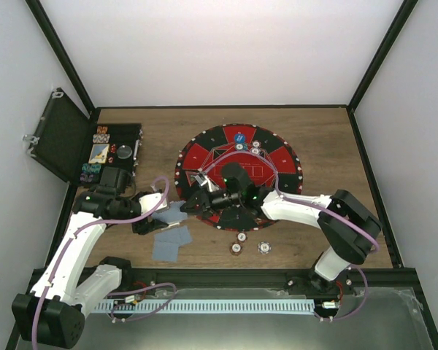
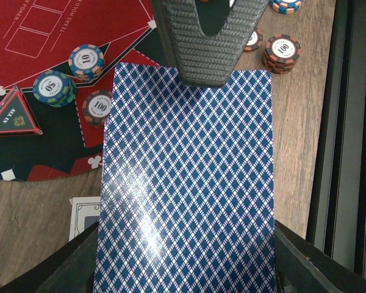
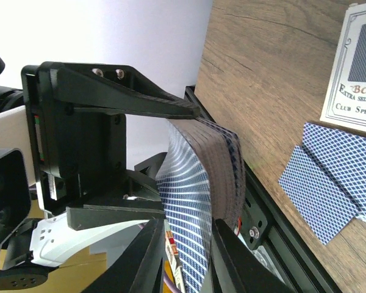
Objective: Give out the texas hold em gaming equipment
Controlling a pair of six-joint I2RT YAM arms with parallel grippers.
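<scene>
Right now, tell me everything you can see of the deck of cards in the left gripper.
The deck of cards is a thick stack with glossy backs in a blue-and-white diamond lattice, and there is glare across the top card. The left gripper squeezes it side to side between its fingers, so it bows outward in an arch. The right gripper straddles one edge of it.
</scene>
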